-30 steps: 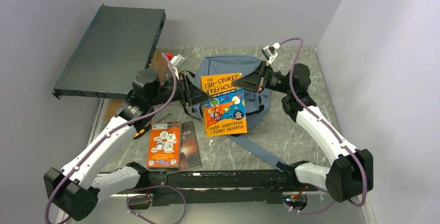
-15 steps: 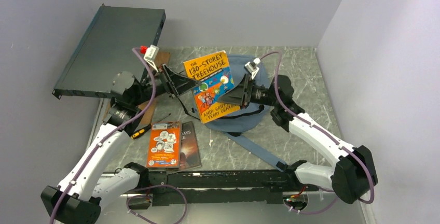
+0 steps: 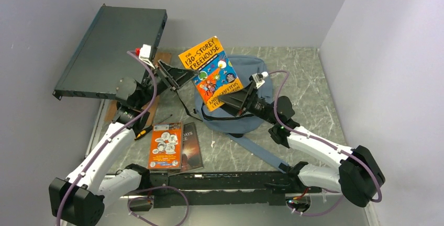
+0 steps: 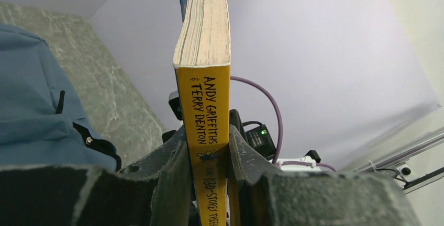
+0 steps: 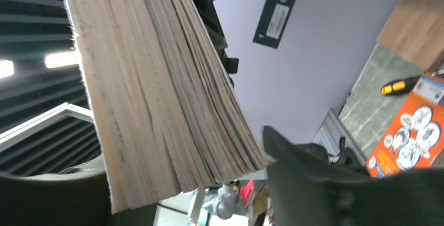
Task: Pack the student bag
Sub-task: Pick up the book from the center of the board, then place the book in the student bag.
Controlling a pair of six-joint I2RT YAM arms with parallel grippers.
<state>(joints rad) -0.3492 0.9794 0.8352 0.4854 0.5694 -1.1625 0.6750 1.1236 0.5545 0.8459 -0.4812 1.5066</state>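
Fingers of left gripper [image 3: 179,77] clamped the book [image 3: 210,72] above the student bag [image 3: 225,124]; insertion likely needed its opening.

The right pincer [image 5: 183,171] is closing on a book [image 5: 157,90] (orange booklet [image 5: 411,145] beyond).

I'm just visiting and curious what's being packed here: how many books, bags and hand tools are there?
Books: 3 (yellow book held up in the air; orange book and dark book on the table)
Bags: 1 (blue backpack)
Hand tools: 1 (screwdriver)
Total: 5
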